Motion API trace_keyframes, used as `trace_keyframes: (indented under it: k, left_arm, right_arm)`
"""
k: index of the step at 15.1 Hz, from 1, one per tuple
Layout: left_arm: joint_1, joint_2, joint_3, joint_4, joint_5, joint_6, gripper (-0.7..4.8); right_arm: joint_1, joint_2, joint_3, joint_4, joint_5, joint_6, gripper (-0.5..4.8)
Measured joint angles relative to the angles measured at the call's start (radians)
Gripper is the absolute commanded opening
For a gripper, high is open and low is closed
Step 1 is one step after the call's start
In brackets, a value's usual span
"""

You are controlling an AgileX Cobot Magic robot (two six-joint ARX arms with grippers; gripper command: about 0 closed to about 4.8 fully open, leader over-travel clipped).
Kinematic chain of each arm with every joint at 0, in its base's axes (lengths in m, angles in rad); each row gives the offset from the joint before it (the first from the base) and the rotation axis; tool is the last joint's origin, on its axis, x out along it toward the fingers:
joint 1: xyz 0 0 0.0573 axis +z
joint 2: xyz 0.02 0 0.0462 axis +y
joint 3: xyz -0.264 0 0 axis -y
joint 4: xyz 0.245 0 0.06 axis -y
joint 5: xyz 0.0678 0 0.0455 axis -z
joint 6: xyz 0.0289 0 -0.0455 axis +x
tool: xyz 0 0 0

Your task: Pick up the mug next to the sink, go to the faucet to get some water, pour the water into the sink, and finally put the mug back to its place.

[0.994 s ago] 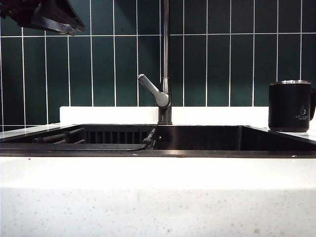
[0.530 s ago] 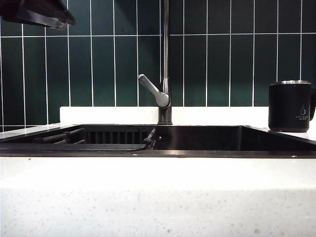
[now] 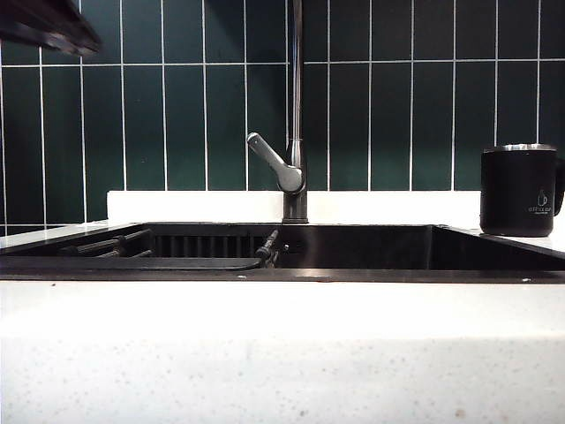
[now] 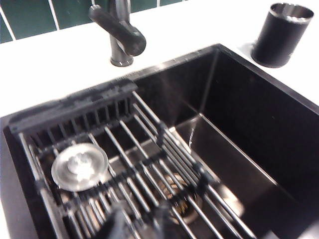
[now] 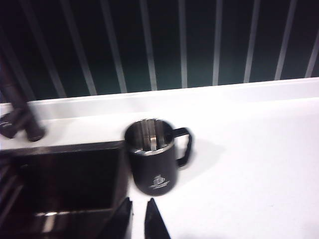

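Nearest the exterior camera runs the front edge of the white speckled counter (image 3: 282, 353), bare, and just behind it the wide dark rectangular sink (image 3: 353, 265) with its thin metal rim. A dark slatted rack (image 4: 149, 174) spans the basin, apparently to keep things off the bottom, and a round silver strainer plug (image 4: 79, 166) rests on it. The left gripper (image 4: 139, 224) hangs above this rack, its dark fingertips standing a narrow gap apart and holding nothing; in the exterior view only a dark part of that arm shows at the upper left corner. At the sink's back edge rises the tall thin dark-metal faucet (image 3: 297, 106), its grey lever handle (image 3: 275, 162) angled out toward the rack side; no water shows. The matte black cylindrical mug (image 5: 153, 158) with silver rim stands upright on the counter by the sink's right edge, handle turned away from the basin, seemingly back at its place. The right gripper (image 5: 138, 219) hovers near it, fingertips close together but parted, empty and clear of the mug.
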Motion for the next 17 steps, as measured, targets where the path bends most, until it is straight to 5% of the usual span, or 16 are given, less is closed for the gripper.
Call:
trace_keyframes:
  k: [6, 17]
  left_arm:
    - [-0.001, -0.168, -0.027, -0.151, -0.001, 0.019, 0.48]
    - [-0.001, -0.472, -0.112, -0.230, -0.053, -0.023, 0.19]
  right_arm:
    - [0.000, -0.164, 0.000, -0.141, -0.008, 0.000, 0.48]
    - [-0.002, -0.307, 0.000, -0.338, -0.055, 0.000, 0.49]
